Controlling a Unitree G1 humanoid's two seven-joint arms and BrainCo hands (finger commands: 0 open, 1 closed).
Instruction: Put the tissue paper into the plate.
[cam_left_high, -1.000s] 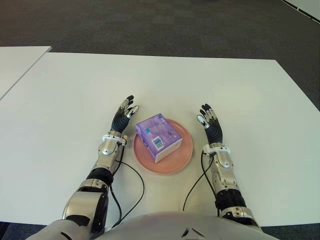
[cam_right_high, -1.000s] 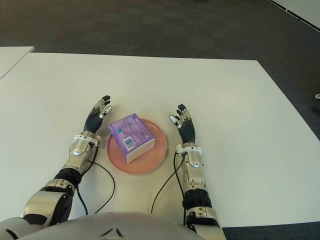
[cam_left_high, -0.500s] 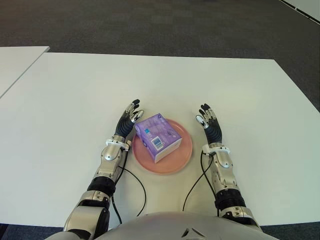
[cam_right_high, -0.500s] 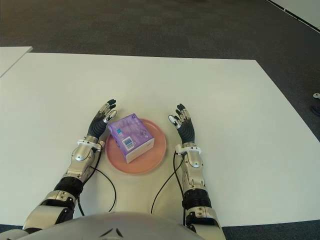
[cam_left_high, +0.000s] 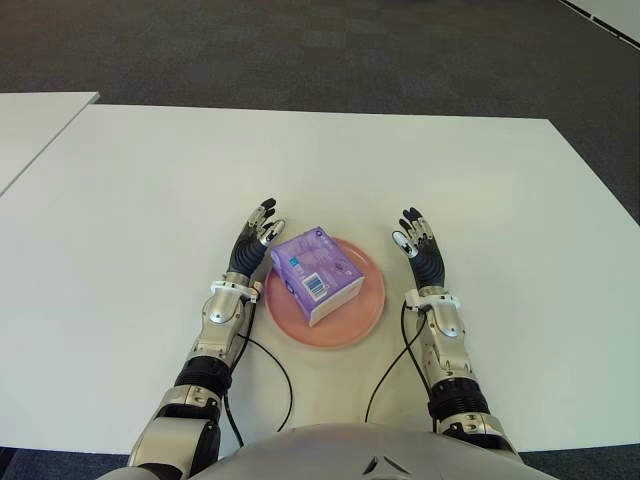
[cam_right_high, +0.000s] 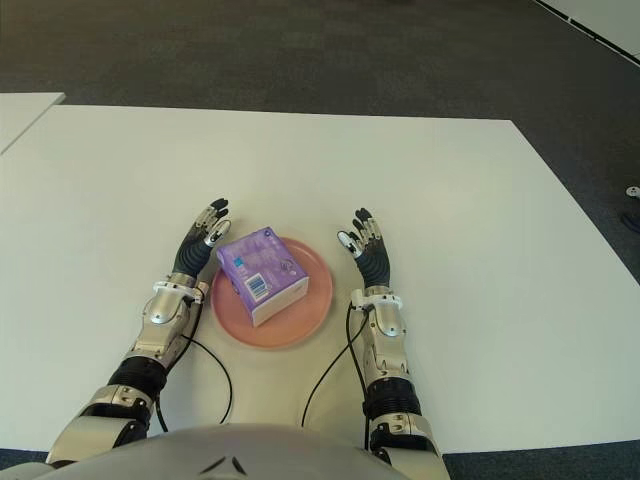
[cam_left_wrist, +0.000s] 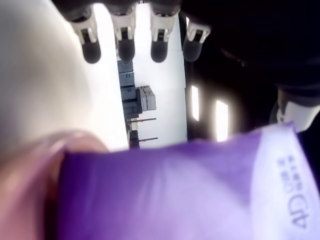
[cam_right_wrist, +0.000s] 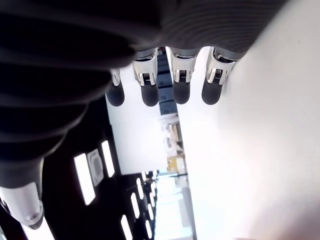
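Since the tissue pack (cam_left_high: 316, 272) already sits inside the plate (cam_left_high: 355, 329), tilted a little with one corner over the near rim area, I judge the placing step as done and the release as the step in hand. My left hand (cam_left_high: 252, 243) is just beside the pack on its left, fingers (cam_left_wrist: 125, 49) stretched out straight and holding nothing; in the left wrist view the purple wrapper fills the space right in front of the palm, so I cannot say for sure whether the palm touches it. My right hand (cam_left_high: 419, 245) is on the far side of the plate from the left one, clear of the rim, fingers likewise spread and empty. Both hands show above the white table (cam_left_high: 140, 180). Next I would draw the left hand sideways away from the pack without nudging it, then pull both arms back.
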